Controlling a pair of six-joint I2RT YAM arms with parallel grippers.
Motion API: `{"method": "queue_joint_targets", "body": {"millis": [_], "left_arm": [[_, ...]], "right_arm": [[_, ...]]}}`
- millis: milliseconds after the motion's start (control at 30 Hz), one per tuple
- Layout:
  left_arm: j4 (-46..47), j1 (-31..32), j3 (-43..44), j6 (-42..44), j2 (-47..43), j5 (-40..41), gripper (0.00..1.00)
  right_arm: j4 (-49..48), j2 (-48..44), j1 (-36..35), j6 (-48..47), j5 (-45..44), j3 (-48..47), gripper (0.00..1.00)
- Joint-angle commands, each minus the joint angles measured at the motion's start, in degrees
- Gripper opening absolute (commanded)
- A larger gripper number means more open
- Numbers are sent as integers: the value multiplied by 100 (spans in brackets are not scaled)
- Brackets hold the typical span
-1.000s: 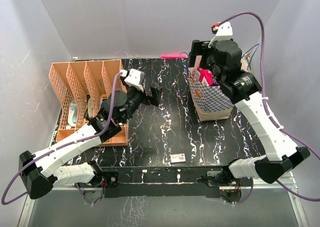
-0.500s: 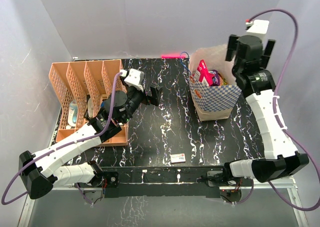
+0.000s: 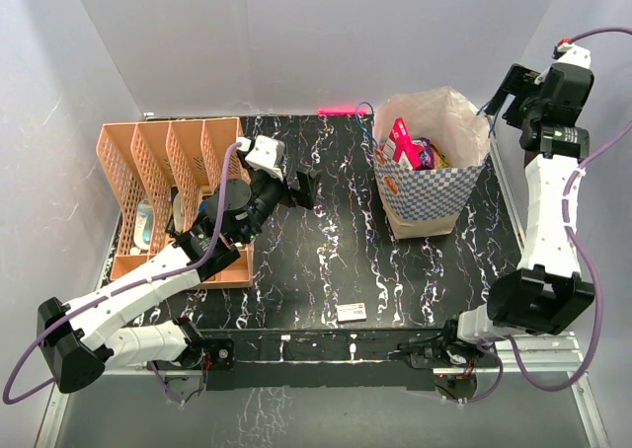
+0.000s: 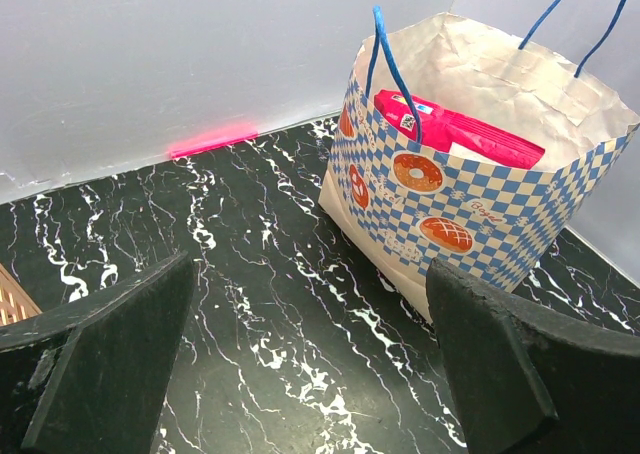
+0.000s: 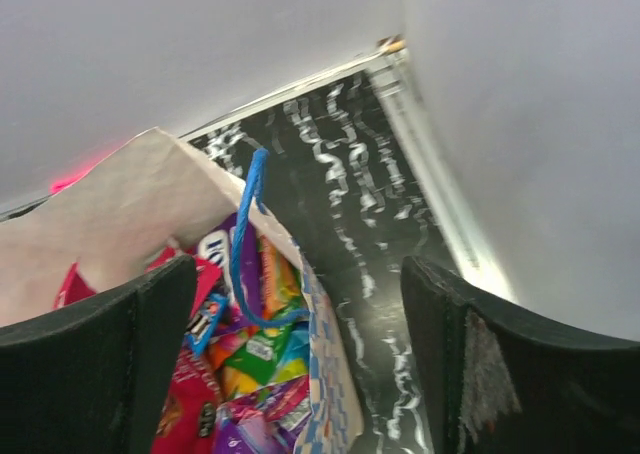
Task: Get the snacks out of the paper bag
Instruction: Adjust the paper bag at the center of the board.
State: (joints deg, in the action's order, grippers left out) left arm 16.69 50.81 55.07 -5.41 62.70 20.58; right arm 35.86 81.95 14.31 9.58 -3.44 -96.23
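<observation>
Nearest the arm bases, only a small white box (image 3: pixel 352 313) lies on the table (image 3: pixel 296 270), and no packet is out on the marble yet. Further in, the left gripper (image 3: pixel 304 189) hangs over the middle of the table beside the peach divider rack (image 3: pixel 168 162), exactly where it was a second ago. Its jaws are spread wide and empty, and its camera looks across at the paper bag (image 4: pixel 450 224). That bag stands upright on the right half of the table with its mouth open. The snacks (image 5: pixel 250 364) are still inside, with a magenta packet (image 4: pixel 470 134) poking up against the cream lining. What has changed is at the far right. A second ago the right gripper (image 3: pixel 515 91) was over the bag's mouth. Since then it has dropped a little and swung out past the bag's right rim, and it now sits high near the far right corner. In the right wrist view its jaws stand apart with nothing between them. The bag's rim and a blue cord handle (image 5: pixel 248 234) lie below it and apart from it. By my reading this pass brought out no packet, so the emptying has barely begun. The right gripper will probably close on the blue cord handle at the bag's right rim, for a fresh try.
</observation>
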Motion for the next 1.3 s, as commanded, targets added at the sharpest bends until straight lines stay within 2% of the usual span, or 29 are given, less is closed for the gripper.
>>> {"method": "queue_joint_targets", "body": {"millis": [0, 67, 167, 333, 567, 933, 1000, 1167, 1200, 1267], "left_arm": [[188, 33, -22, -13, -82, 34, 98], [186, 32, -22, -13, -83, 35, 98], [186, 28, -24, -13, -89, 49, 98], [186, 28, -22, -29, -116, 69, 98], [186, 32, -27, -50, -104, 25, 98], [220, 78, -51, -86, -145, 1, 98], [245, 94, -61, -84, -164, -5, 98], [265, 108, -81, -66, -181, 8, 98], [271, 106, -78, -60, -189, 8, 98], [282, 108, -84, -62, -217, 8, 98]], "right_arm": [[-438, 278, 469, 618, 2339, -315, 78], [-570, 363, 554, 762, 2752, -311, 63], [-834, 350, 599, 989, 3316, -168, 54], [-1636, 65, 600, 1315, 3660, 400, 54], [-1678, 575, 600, 1474, 3924, -75, 51], [-1947, 823, 600, 1679, 4124, -175, 50], [-1953, 820, 602, 1700, 4195, -235, 46], [-2057, 694, 619, 1752, 4213, -345, 21], [-2103, 677, 652, 1829, 4268, -353, 12], [-2194, 664, 749, 2029, 4415, -360, 8]]}}
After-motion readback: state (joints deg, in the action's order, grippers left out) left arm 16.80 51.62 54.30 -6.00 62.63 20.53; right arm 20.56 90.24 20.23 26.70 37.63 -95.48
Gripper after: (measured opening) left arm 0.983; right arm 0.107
